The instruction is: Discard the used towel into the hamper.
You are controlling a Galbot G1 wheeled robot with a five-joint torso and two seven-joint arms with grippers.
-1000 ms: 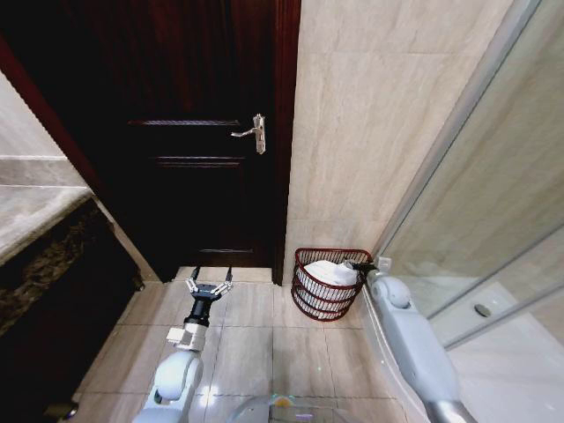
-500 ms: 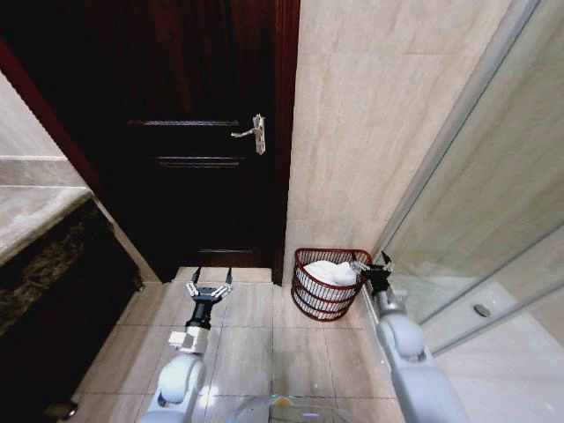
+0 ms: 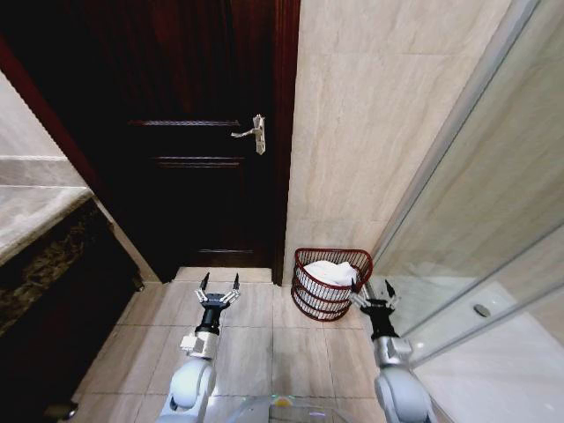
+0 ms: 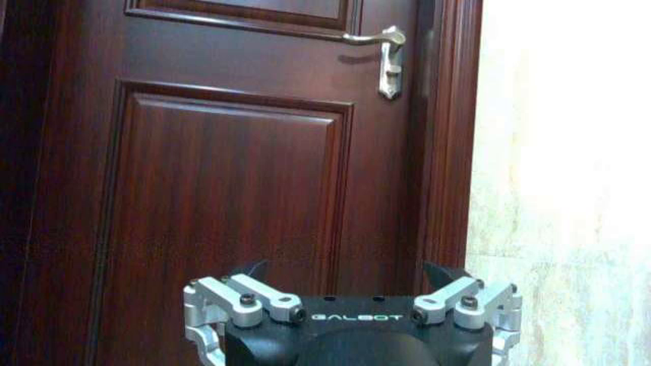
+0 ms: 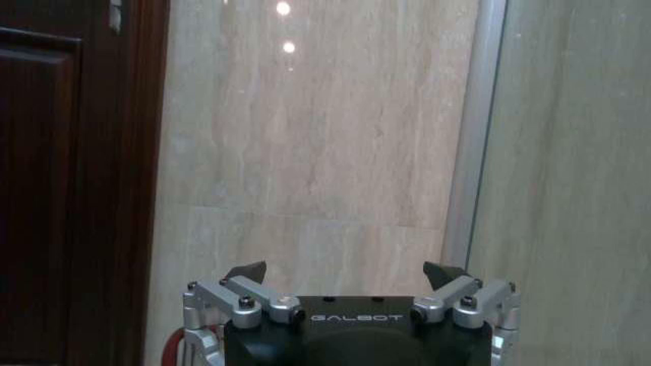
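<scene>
The hamper (image 3: 303, 280), a round dark red wire basket, stands on the floor against the tiled wall beside the door. A white towel (image 3: 332, 271) lies inside it. My right gripper (image 3: 371, 292) is open and empty, just to the right of the hamper and nearer to me, level with its rim. A sliver of the red hamper (image 5: 174, 345) shows beside the right gripper (image 5: 346, 272) in the right wrist view. My left gripper (image 3: 219, 286) is open and empty over the floor to the left of the hamper, facing the door; in the left wrist view this gripper (image 4: 348, 268) holds nothing.
A dark wooden door (image 3: 189, 150) with a silver handle (image 3: 254, 132) fills the wall ahead. A glass shower partition (image 3: 480, 220) runs along the right. A stone counter (image 3: 26, 211) over a dark cabinet stands at the left. Beige floor tiles (image 3: 264, 339) lie between my arms.
My right gripper has pulled back out of the hamper toward me and risen, leaving the towel inside. The left gripper drew back slightly.
</scene>
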